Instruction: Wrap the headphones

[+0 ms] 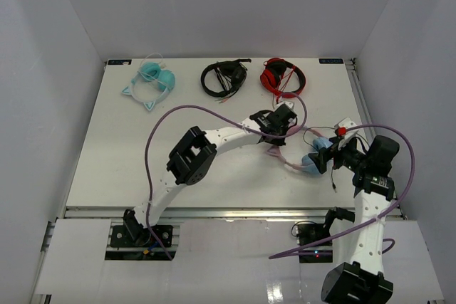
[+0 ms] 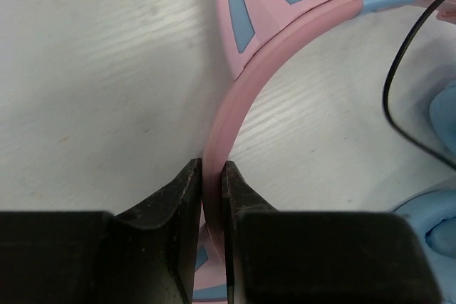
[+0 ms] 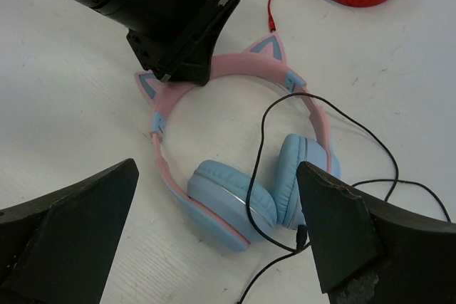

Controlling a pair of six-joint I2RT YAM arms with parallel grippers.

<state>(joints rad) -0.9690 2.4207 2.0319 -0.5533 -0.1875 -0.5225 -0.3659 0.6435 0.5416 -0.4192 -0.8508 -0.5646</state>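
Item 1: my left end effector (image 2: 212, 176), clenched on the pink headband of the headphones (image 3: 228, 201), just beside 1 cat ear.
Item 2: my right end effector (image 1: 331, 156), released, fingers spread wide over the 2 blue ear cups.
Item 3: the headphones lie on the surface (image 1: 121, 154), right of centre, with the black cable (image 3: 260, 140) looping loose across the cups.
Item 4: along the far edge, 3 more: teal pair (image 1: 152, 80), black pair (image 1: 224, 77), red pair (image 1: 283, 76), its red cord trailing towards my left end effector.

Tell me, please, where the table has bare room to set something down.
Bare: the left side, between the teal pair and the left arm, and the near middle, between that arm and the right arm. Crowded: around the headphones and the red pair.
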